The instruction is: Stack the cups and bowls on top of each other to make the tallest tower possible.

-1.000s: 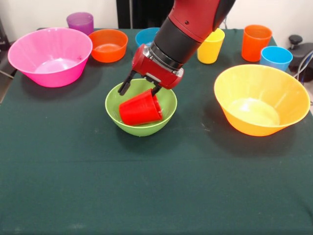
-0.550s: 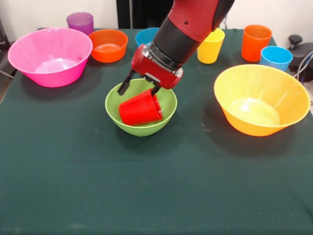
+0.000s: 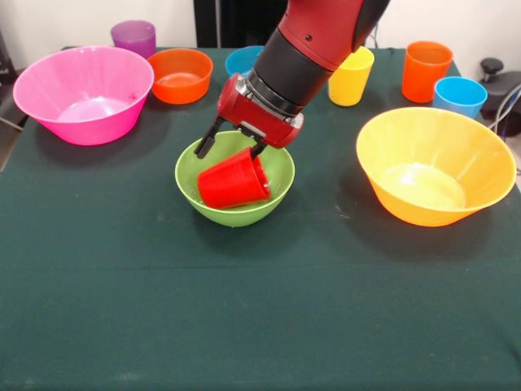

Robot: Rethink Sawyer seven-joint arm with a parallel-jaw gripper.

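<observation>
— While we look down at the middle of the counter [image 3: 260, 326], where does the red cup [image 3: 234, 180] sit?

— We find it inside the lime green bowl [image 3: 234, 191], tipped on its side, base toward nine o'clock and open rim toward three o'clock, leaning on the bowl's inner wall. The pincer [image 3: 229, 149] hangs just above it at twelve o'clock, fingers spread; one tip is close to the cup's rim, though we cannot tell if it touches. It grips nothing.

— How do we expect the cup to handle?

— We judge it light, stiff and slick: smooth moulded plastic, tapered, likely to roll or skid in the glossy bowl if nudged. We would pinch across the rim wall, one finger inside and one outside, since the side is round and slippery.

— And the rest of the pieces?

— All stand apart, none stacked. The large pink bowl [image 3: 84, 93] is at ten o'clock, the purple cup [image 3: 133, 37] beyond it, the small orange bowl [image 3: 180, 75] at eleven, the small blue bowl [image 3: 242, 59] partly hidden behind the arm. The yellow cup [image 3: 351, 79] is at one o'clock, the orange cup [image 3: 426, 71] and light blue cup [image 3: 459, 96] toward two, the large yellow-orange bowl [image 3: 435, 165] at three.

— Any brand or writing?

— We can read none on any piece.
</observation>
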